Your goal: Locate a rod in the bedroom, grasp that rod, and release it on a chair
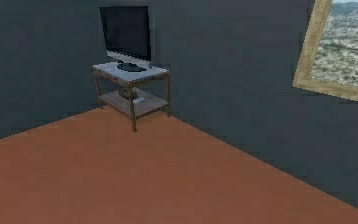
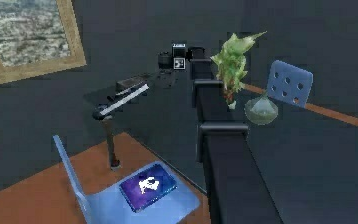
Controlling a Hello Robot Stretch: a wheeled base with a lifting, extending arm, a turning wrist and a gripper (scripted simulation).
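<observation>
Currently the arm [image 2: 223, 165] runs up from the arm side view's bottom edge to its two white marker squares [image 2: 179, 50]. The gripper [image 2: 157, 76] is just left of them, in front of a dark table [image 2: 99, 106]. Jaw state: cannot tell. Held load: cannot tell, since the tabletop and its items sit behind the far end. On that table lies a long dark strip [image 2: 122, 99] with a pale edge; whether it is the rod cannot be told. A blue chair [image 2: 79, 180] stands at lower left beside the table, with a flat blue-purple item [image 2: 147, 187] on its seat. A second blue chair [image 2: 289, 83] stands at upper right, past a leafy plant [image 2: 233, 60]. Forward view: a television [image 1: 125, 33] on a two-shelf stand [image 1: 133, 88] in the corner of dark walls, red-brown floor [image 1: 107, 170], framed picture [image 1: 339, 50] at right.
</observation>
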